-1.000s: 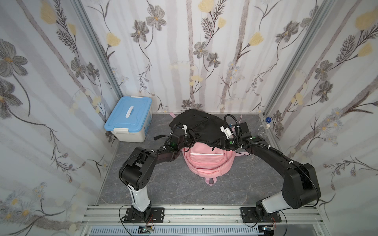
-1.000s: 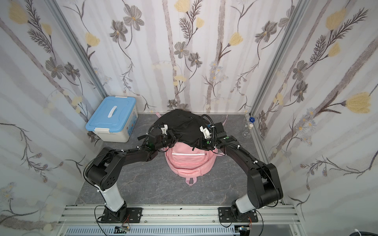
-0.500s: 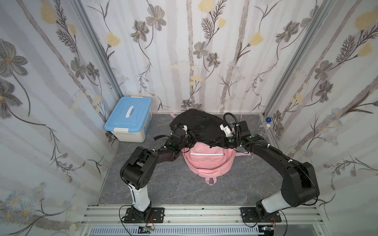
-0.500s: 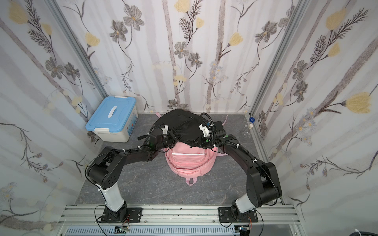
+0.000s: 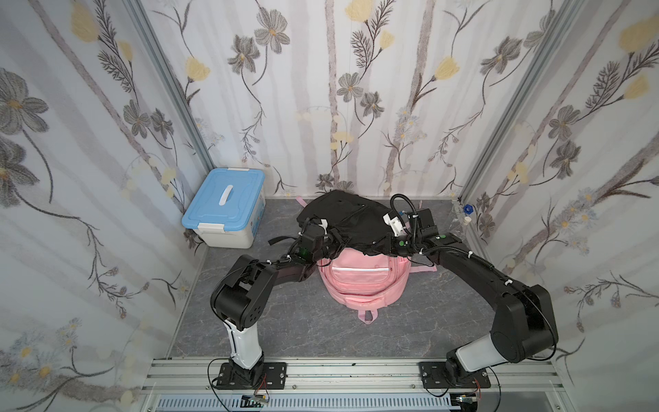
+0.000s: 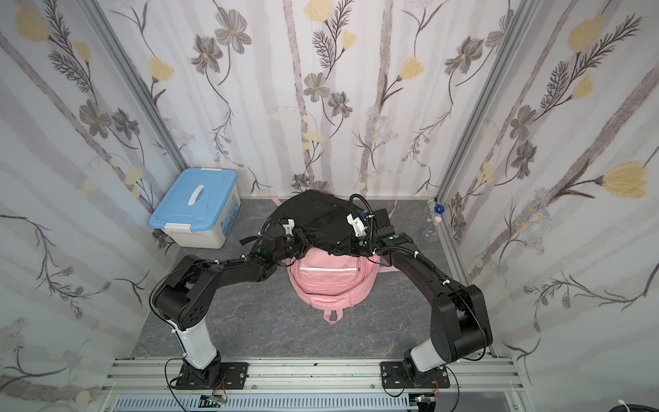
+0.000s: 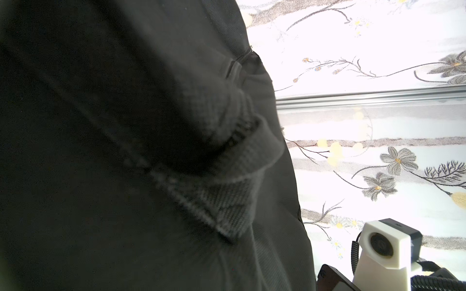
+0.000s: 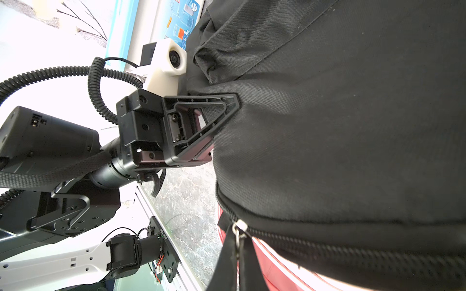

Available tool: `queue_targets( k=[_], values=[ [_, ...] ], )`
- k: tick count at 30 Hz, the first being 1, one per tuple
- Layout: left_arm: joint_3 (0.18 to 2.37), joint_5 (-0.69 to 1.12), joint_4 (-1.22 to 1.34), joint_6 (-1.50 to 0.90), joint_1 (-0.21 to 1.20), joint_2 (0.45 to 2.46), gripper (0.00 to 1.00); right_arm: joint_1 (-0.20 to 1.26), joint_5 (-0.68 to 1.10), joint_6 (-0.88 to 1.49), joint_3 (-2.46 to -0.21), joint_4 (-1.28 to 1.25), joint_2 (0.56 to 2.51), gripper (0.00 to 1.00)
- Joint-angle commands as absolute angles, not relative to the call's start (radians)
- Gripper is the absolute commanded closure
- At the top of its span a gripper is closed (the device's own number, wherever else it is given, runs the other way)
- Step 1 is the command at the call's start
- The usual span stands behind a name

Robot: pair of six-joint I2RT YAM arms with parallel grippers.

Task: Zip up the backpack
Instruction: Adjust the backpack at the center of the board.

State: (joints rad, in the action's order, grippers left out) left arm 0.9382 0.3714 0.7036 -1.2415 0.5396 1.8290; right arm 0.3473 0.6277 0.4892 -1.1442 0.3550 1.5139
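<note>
A black backpack [image 5: 349, 221] [image 6: 317, 217] lies across the top of a pink backpack [image 5: 362, 281] [image 6: 331, 281] on the grey floor. My left gripper [image 5: 333, 242] [image 6: 303, 246] [image 8: 233, 100] is shut on the black fabric at the bag's left edge. My right gripper [image 5: 378, 246] [image 6: 342, 248] [image 8: 238, 259] is shut on the metal zipper pull [image 8: 239, 228], at the end of the black zipper [image 8: 327, 241] along the bag's front edge. Black fabric [image 7: 126, 151] fills the left wrist view and hides the left jaws there.
A white box with a blue lid [image 5: 224, 210] [image 6: 194, 210] stands at the back left. A small glass bottle with a blue cap [image 5: 463, 217] [image 6: 433, 221] stands at the back right by the wall. Patterned walls close in three sides.
My right gripper has closed onto the zipper pull. Both arms have stayed almost where they were.
</note>
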Motion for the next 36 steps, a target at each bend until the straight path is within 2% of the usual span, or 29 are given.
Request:
queue_targets(
  k=[1,10,24,36],
  values=[
    [0.942,0.399,0.725,-1.237,0.541,1.828,1.0,0.348,0.663,0.488,-1.159,0.357,1.511,1.0],
    [0.949,0.401,0.727,-1.238,0.54,1.834,1.0,0.367,0.66,0.492,-1.199,0.516,1.532,1.0],
    [0.945,0.384,0.703,-1.213,0.554,1.825,1.0,0.465,0.532,0.48,-1.368,0.761,1.642,1.0],
    [0.924,0.37,0.702,-1.192,0.561,1.8,1.0,0.502,0.433,0.555,-1.438,0.75,1.663,1.0]
  ],
)
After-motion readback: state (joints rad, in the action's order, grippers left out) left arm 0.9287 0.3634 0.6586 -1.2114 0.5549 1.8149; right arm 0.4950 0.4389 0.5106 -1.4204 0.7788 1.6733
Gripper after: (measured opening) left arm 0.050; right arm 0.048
